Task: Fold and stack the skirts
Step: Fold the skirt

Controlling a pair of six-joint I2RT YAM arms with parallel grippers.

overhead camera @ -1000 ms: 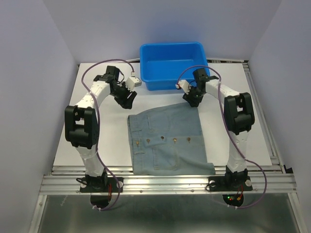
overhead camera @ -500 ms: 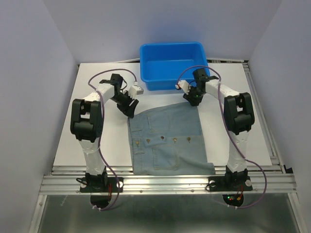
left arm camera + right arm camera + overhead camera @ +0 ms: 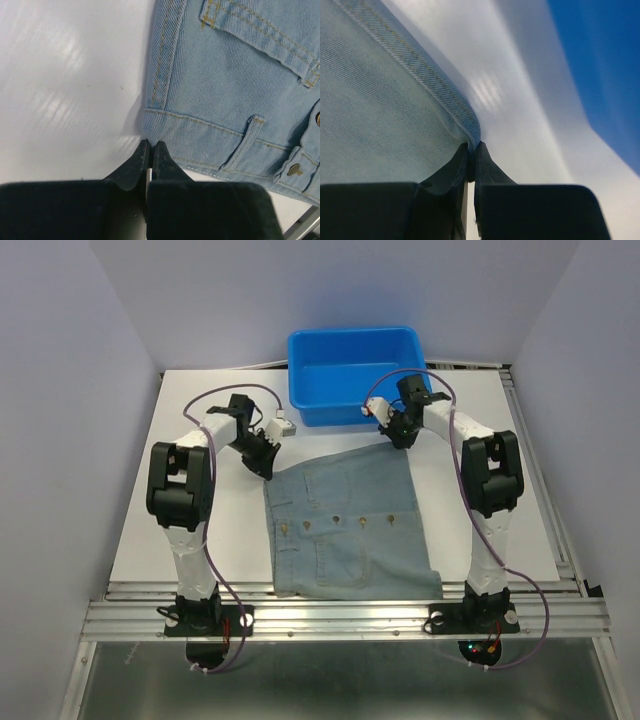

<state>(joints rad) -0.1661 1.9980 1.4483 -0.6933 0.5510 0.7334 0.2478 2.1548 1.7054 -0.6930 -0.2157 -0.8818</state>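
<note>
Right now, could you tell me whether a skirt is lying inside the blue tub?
No, the tub shows only bare blue floor; the skirt lies flat in front of it.

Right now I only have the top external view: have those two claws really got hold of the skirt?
Observer: The left wrist view shows the left gripper closed, its tips meeting right on the corner of the skirt waistband.
Operator: And the other one?
Observer: In the right wrist view the right gripper is closed too, with the cloth's stitched edge running straight in between its tips.
Operator: Anything close by that could snag?
Observer: A belt loop sits beside the left tips, outside the pinch.
</note>
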